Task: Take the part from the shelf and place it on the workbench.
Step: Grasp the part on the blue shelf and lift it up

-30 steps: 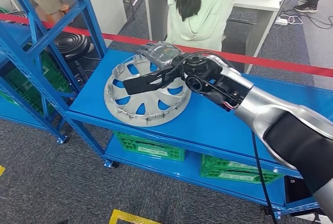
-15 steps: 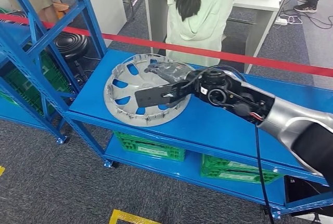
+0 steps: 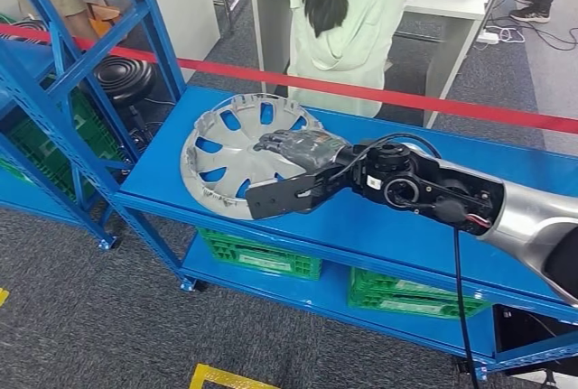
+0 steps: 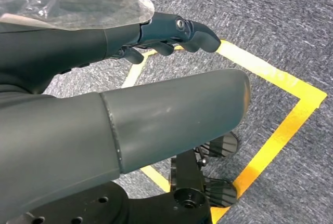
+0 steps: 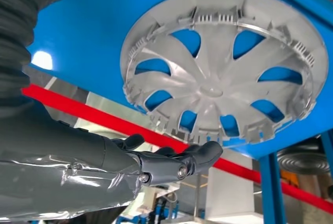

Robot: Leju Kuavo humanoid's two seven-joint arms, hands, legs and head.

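A silver-grey hubcap (image 3: 221, 150) lies flat, inner side up, at the left end of the blue bench top (image 3: 382, 217). My right hand (image 3: 300, 165) hovers over the hubcap's near right rim with its fingers stretched out and nothing in them. The right wrist view shows the right hand (image 5: 165, 164) apart from the hubcap (image 5: 223, 68), with a gap between them. My left hand (image 4: 117, 68) hangs over grey carpet, fingers loosely extended and holding nothing.
A red barrier tape (image 3: 436, 105) runs behind the bench. Beyond it a person (image 3: 348, 10) sits at a white table. A blue shelf rack (image 3: 61, 91) stands at the left, and green crates (image 3: 262, 258) sit on the lower level. Yellow tape (image 4: 274, 146) marks the floor.
My right hand has drawn back from over the hubcap's far side toward its near right rim and dropped lower. The hubcap has stayed in place.
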